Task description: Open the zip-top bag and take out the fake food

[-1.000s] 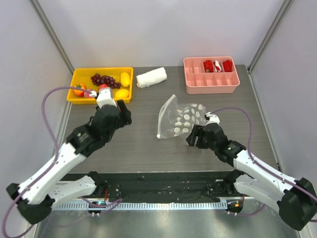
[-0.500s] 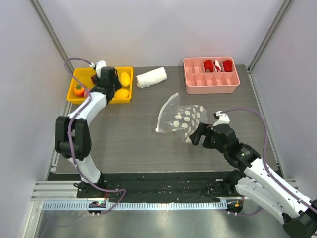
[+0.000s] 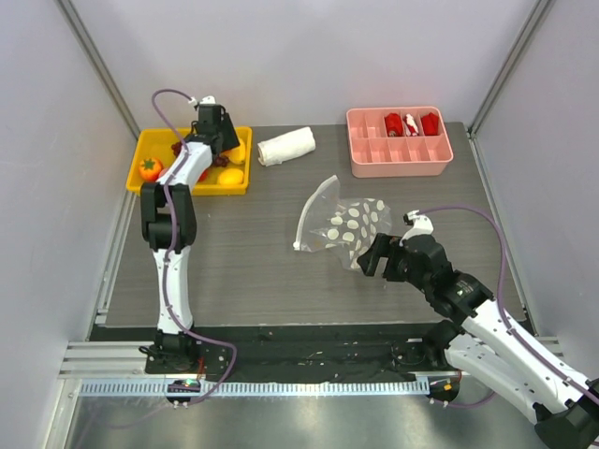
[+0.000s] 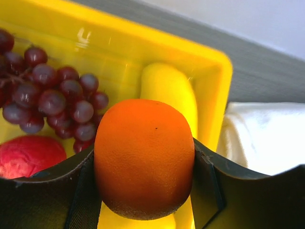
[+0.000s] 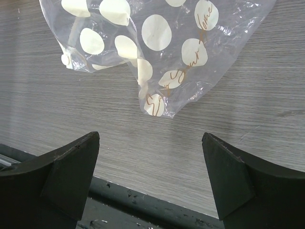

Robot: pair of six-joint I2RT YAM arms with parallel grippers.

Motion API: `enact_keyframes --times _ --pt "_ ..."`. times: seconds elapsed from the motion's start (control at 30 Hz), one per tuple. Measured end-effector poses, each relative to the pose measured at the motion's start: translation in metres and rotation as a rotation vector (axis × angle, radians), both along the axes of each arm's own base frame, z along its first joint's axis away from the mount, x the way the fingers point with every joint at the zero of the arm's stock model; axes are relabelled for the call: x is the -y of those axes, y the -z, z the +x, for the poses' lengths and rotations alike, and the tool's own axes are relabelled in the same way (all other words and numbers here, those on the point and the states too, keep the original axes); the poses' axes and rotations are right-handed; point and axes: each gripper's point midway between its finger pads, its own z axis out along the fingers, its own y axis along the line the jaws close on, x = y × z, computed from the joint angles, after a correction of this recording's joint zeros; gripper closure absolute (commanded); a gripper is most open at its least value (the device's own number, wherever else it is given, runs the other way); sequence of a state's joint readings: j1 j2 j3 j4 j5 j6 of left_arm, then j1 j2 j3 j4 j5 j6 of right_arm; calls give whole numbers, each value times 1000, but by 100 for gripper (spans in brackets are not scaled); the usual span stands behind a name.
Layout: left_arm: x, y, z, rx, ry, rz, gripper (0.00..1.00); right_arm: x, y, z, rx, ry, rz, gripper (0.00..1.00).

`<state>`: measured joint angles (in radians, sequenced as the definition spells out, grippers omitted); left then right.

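The zip-top bag (image 3: 351,223) lies flat and limp on the table, clear with pale dots; nothing shows inside it (image 5: 157,43). My right gripper (image 3: 372,254) (image 5: 150,167) sits just short of the bag's near corner, open and not touching it. My left gripper (image 3: 211,126) (image 4: 144,171) is over the yellow tray (image 3: 192,190), shut on an orange (image 4: 144,157). Fake food lies in that tray: a purple grape bunch (image 4: 57,93), a yellow piece (image 4: 167,86), a red fruit (image 4: 28,155).
A rolled white cloth (image 3: 285,147) lies right of the yellow tray. A pink divided tray (image 3: 398,170) with red items stands at the back right. Metal frame posts and white walls close in the table on both sides.
The left arm swung from mid-table out to the back left, carrying the orange over the yellow tray. The right gripper opened and drew slightly back from the bag.
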<state>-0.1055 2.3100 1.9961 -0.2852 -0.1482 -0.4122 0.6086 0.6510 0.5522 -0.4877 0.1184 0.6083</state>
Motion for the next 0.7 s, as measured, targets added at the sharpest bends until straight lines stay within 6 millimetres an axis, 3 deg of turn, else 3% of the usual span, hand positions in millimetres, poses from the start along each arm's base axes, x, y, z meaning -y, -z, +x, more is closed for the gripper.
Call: enact_keyframes --times 0.03,0.1,0.27,0.37,0.47,0.57,0.63,0.7 --pt "0 5 -2 -17 0 2 16 0 0 0 0 -2 2 6" --pt "-2 12 -8 -47 -6 11 6 -1 -1 -1 -1 -8 6 6" --pt "-17 16 -18 -84 -72 49 0 -2 1 -4 -15 -20 6 5" --pt "-26 16 -46 -134 -133 48 0 -1 -2 -6 -23 -16 2 3" --pt "-26 0 -90 -164 -169 -12 0 4 -10 -5 -21 11 -1 0" --pt "-13 -31 -155 -128 -170 -115 0 10 -20 -2 -9 56 -2 1" --pt "10 -59 -202 -61 -122 -195 0 14 -26 -1 0 87 2 0" --pt "55 -91 -247 33 2 -277 0 18 -30 -1 6 114 7 0"
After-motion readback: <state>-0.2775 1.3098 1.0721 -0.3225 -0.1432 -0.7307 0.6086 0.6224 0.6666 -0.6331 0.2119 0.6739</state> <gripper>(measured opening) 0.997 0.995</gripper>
